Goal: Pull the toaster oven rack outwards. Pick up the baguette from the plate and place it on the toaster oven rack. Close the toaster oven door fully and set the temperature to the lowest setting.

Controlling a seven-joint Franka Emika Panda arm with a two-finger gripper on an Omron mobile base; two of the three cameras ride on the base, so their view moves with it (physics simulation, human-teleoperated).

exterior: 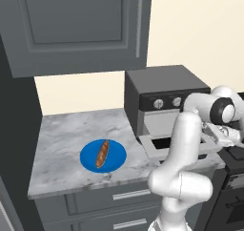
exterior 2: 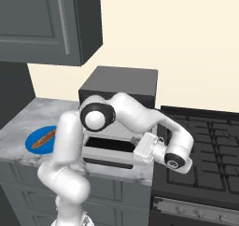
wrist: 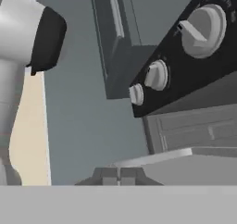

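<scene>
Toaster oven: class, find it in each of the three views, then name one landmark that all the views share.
Left base view: toaster oven right of centre, at mid height.
Right base view: centre, slightly above the middle.
Hand view: upper right, seen close up and tilted.
Shared landmark: grey wall cabinet.

Baguette (exterior 2: 44, 138) on blue plate (exterior 2: 33, 146)

The grey-veined marble bench (exterior: 66, 134) looks smooth and polished. The round bright-blue plate (exterior: 116, 154) appears matt, the brown baguette (exterior: 102, 153) crusty, and the boxy dark-grey toaster oven (exterior: 162, 82) matt metal.
</scene>
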